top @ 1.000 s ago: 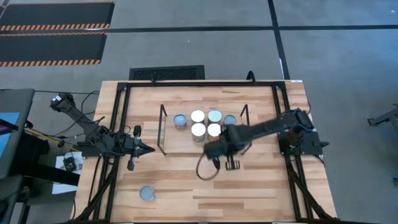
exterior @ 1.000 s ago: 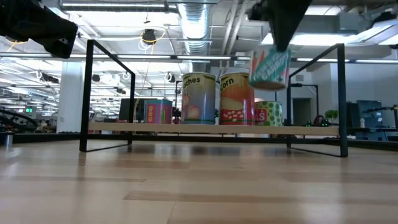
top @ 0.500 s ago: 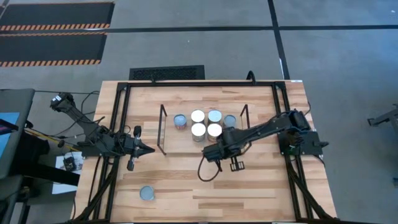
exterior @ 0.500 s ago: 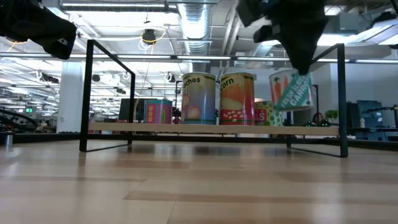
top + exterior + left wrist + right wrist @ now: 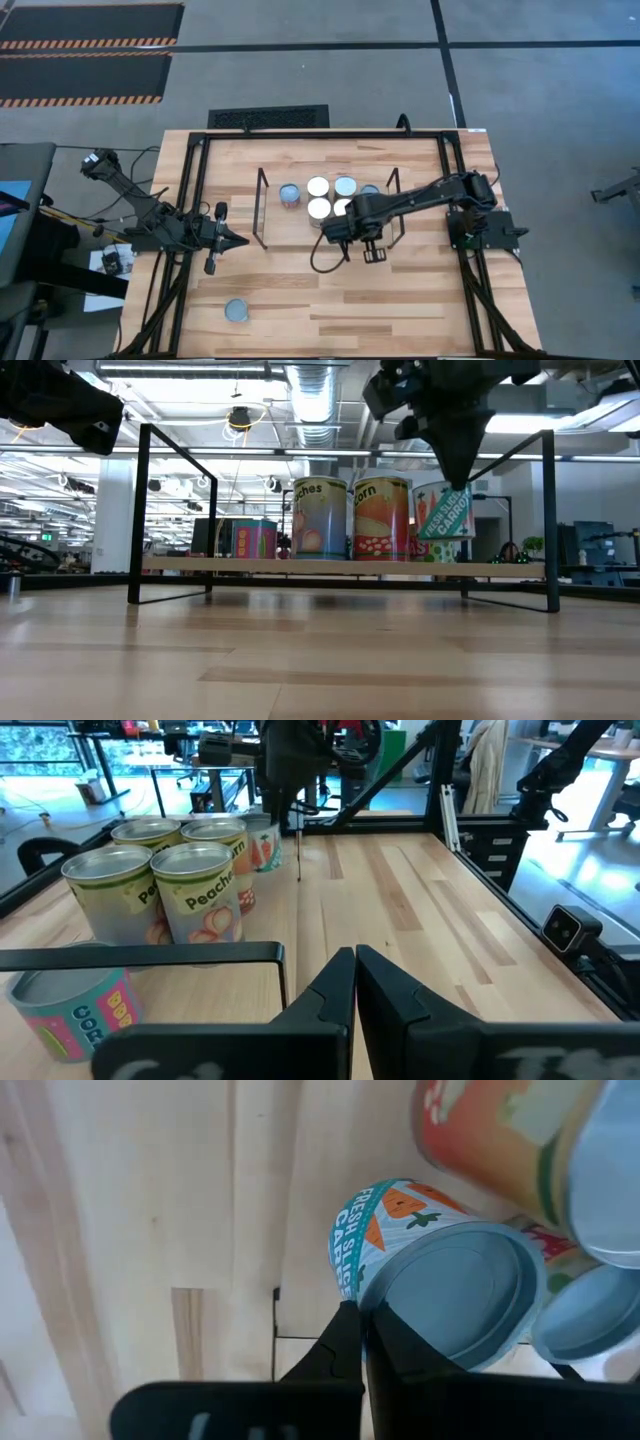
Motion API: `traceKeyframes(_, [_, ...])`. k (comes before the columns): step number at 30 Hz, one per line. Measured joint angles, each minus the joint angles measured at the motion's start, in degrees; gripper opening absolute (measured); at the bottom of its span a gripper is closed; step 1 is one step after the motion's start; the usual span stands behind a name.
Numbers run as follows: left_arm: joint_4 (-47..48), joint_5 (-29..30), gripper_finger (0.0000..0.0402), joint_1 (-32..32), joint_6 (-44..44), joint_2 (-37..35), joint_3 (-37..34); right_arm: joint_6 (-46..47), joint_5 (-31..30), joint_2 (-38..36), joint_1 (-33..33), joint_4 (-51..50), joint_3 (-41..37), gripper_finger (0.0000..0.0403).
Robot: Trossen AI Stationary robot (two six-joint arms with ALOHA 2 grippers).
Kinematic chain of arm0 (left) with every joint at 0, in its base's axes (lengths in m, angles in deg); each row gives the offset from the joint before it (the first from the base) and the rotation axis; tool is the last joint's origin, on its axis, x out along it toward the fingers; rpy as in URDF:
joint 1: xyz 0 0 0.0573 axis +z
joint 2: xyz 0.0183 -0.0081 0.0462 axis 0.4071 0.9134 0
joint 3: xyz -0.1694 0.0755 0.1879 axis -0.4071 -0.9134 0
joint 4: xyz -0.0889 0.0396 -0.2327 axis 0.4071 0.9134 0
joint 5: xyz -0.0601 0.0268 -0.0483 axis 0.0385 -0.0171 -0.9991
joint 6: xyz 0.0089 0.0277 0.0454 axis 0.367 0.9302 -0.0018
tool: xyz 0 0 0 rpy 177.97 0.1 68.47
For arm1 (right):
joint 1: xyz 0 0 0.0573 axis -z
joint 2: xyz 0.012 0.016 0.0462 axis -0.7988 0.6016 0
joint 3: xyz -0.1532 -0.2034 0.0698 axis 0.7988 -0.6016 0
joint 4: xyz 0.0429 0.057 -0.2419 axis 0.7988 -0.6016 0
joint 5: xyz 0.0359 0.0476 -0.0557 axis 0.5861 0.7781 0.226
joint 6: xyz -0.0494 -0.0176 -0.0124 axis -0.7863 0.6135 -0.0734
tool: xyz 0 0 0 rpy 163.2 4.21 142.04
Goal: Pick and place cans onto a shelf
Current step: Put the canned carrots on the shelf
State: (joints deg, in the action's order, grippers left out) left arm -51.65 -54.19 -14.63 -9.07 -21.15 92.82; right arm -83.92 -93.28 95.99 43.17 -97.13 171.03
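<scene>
Over the last second I had carried the carrot can down beside the corn can on the shelf, right gripper jaws clamping its rim, so releasing came next; left gripper idled, jaws closed.

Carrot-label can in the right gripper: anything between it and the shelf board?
Nothing visible. The right gripper holds the teal carrot-label tin can tilted, low over a bare spot of the light-wood shelf. The orange corn-label tin can stands close beside it, not underneath.
</scene>
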Motion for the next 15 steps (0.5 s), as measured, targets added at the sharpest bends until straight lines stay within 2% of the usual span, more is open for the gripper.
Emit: traceKeyframes(15, [0.0,-0.1,0.0002,0.0,0.0,0.0,0.0,7.1,0.6,0.8,0.7,0.2,-0.1,0.0009])
